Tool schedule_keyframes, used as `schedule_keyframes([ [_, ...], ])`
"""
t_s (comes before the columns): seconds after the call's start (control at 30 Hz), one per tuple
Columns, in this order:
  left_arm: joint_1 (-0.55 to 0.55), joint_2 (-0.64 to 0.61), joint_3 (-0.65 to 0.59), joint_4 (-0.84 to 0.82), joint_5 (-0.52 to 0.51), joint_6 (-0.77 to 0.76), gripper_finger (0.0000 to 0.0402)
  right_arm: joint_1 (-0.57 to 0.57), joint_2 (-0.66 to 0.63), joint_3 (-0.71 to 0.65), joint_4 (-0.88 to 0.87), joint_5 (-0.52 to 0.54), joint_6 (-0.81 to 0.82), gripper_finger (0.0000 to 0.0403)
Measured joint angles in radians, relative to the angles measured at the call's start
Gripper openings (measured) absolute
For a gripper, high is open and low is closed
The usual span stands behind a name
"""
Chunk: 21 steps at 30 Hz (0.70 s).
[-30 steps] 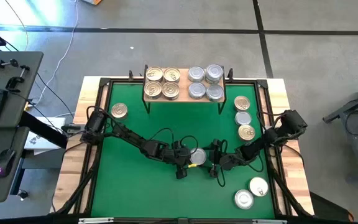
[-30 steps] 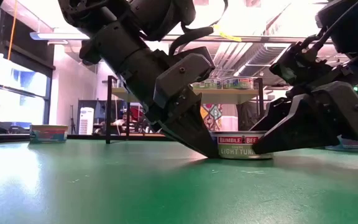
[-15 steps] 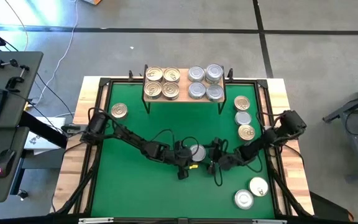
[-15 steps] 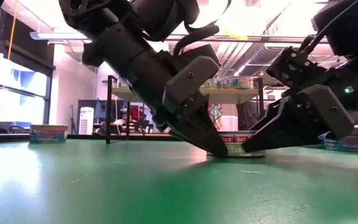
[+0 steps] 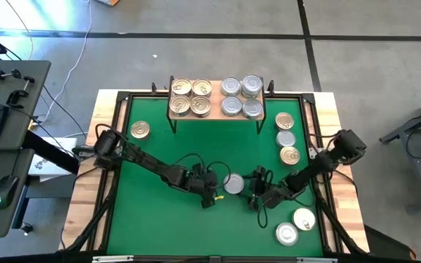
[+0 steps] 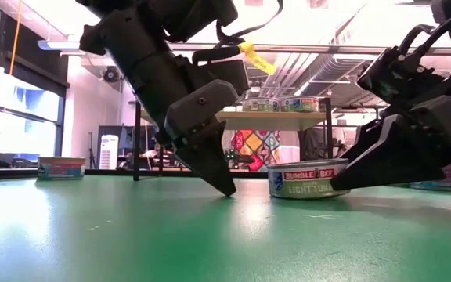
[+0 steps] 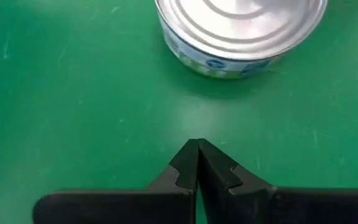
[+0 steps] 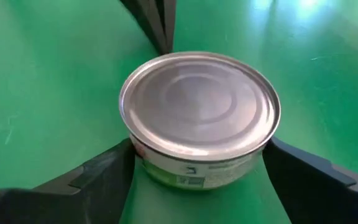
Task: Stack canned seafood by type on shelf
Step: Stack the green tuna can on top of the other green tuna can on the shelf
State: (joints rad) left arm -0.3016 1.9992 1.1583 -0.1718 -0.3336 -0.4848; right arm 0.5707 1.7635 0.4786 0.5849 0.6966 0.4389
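A silver-lidded can of seafood (image 5: 233, 183) stands on its base mid-table, its label showing in the low view (image 6: 304, 181). My right gripper (image 8: 201, 149) comes at it from the right, a finger on either side. My left gripper (image 7: 197, 148) is shut, its tip low over the green top just left of the can (image 6: 227, 188), apart from it. The wooden shelf (image 5: 218, 115) at the far edge carries gold-lidded cans (image 5: 191, 97) on its left half and silver-lidded cans (image 5: 241, 97) on its right half. My right gripper has the can's round wall between its two fingers, one finger (image 8: 107, 174) on each opposite side, low on the wall (image 8: 143, 160). The fingers slant down from the table's right. The can stays upright with its base on the table.
A gold-lidded can (image 5: 139, 130) sits at the far left of the table. A row of three cans (image 5: 286, 139) lies along the right side, and two more (image 5: 296, 226) sit at the near right. A raised black frame (image 5: 120, 146) borders the green top.
My left gripper, still shut, has drawn back from the can toward the table's left and tipped up; its tip, which was against the can's foot, now stands clear. My right gripper has shifted a little toward the table's right, staying beside the can.
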Motion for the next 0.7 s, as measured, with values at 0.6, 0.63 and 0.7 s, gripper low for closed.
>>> schedule_keyframes([
  [0.6,0.04,0.015,-0.004,0.214,0.096,0.077,0.0,-0.137,-0.024,-0.001,-0.007,-0.381,-0.119,0.0387],
  [0.63,0.04,0.015,-0.004,0.218,0.094,0.077,0.0,-0.138,-0.022,-0.002,0.009,-0.383,-0.136,0.0391],
  [0.7,0.039,0.015,-0.004,0.231,0.094,0.077,0.0,-0.138,-0.018,-0.003,0.044,-0.383,-0.167,0.0396],
])
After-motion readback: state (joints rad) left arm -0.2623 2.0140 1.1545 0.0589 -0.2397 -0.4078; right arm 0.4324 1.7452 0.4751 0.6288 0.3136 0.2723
